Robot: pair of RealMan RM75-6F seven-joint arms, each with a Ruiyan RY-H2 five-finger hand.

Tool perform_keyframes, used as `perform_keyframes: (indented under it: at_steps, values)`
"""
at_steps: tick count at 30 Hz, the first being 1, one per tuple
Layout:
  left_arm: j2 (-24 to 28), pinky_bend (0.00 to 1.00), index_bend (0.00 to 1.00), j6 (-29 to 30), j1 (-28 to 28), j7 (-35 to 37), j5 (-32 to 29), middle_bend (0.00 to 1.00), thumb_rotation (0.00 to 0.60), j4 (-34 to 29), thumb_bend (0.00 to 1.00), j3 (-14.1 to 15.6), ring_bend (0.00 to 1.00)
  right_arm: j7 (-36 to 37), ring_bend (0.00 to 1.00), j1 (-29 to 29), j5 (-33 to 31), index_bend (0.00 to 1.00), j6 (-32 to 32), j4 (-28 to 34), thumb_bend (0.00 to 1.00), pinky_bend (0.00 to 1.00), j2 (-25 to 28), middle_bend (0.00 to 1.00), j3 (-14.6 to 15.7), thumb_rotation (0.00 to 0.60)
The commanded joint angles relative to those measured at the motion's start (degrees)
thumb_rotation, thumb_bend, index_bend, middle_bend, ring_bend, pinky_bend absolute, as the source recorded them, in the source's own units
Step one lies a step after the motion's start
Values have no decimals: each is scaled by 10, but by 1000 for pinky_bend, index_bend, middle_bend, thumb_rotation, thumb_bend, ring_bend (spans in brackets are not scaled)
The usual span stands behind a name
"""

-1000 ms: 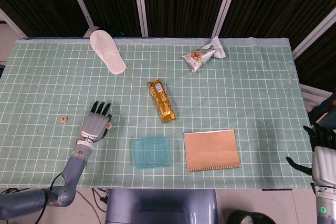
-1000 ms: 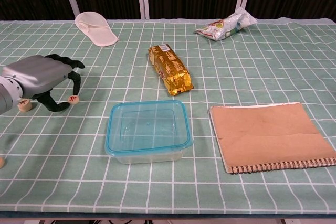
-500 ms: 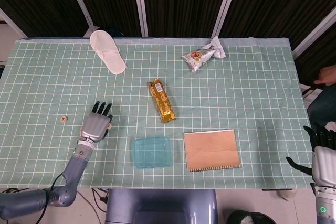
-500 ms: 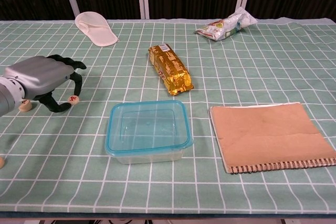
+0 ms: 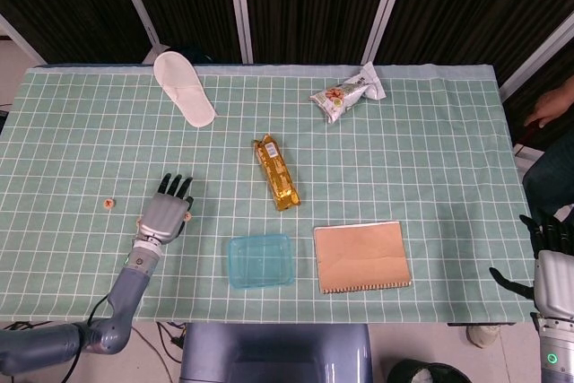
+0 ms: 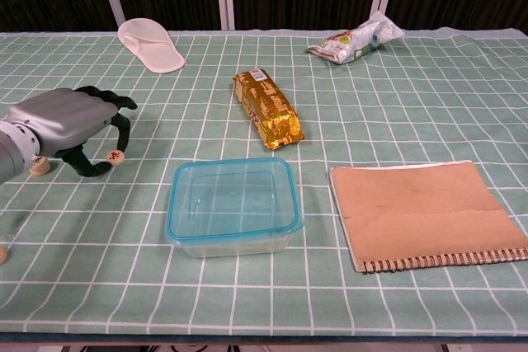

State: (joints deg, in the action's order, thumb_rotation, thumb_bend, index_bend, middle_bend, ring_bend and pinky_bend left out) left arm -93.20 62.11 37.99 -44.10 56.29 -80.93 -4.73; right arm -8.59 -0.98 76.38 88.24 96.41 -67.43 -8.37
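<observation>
Metal left hand (image 6: 62, 125), fingers curled, seemingly pinches a small round wooden token (image 6: 116, 156).

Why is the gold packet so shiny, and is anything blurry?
Chest view: the gold packet catches overhead light, with bright glare on its crinkled foil, and the left hand casts a soft shadow on the cloth. Head view: everything looks sharp and evenly lit; the packet glints less.

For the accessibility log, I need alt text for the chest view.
The left hand arches over a small round game piece on a green checked tablecloth. Right of it: a clear blue-rimmed container, a gold snack pack, a brown notebook.
</observation>
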Motion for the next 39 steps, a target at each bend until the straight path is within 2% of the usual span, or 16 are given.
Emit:
perform_keyframes:
  at_steps: [1, 10, 18, 26, 39]
  values:
    - [10, 57, 486, 7, -4, 9, 7, 65, 600, -12, 350, -1, 0, 1, 72, 0, 0, 150, 0, 0, 205, 0, 0, 69, 0, 600]
    - [75, 57, 488, 32, -36, 53, 45, 66, 600, -60, 350, 19, 0, 0, 71, 0, 0, 150, 0, 1, 205, 0, 0, 69, 0, 600]
    - [122, 56, 489, 40, -70, 112, 73, 67, 600, -45, 350, 41, 0, -4, 72, 0, -1, 150, -1, 3, 205, 0, -1, 69, 1, 600]
    - [126, 56, 489, 34, -83, 143, 95, 69, 600, -16, 350, 48, 0, -9, 71, 0, 0, 150, 0, 4, 205, 0, -2, 69, 2, 600]
    - [109, 56, 489, 30, -91, 133, 104, 69, 600, 7, 349, 44, 0, -8, 71, 1, -1, 150, 0, 4, 205, 0, -1, 69, 2, 600]
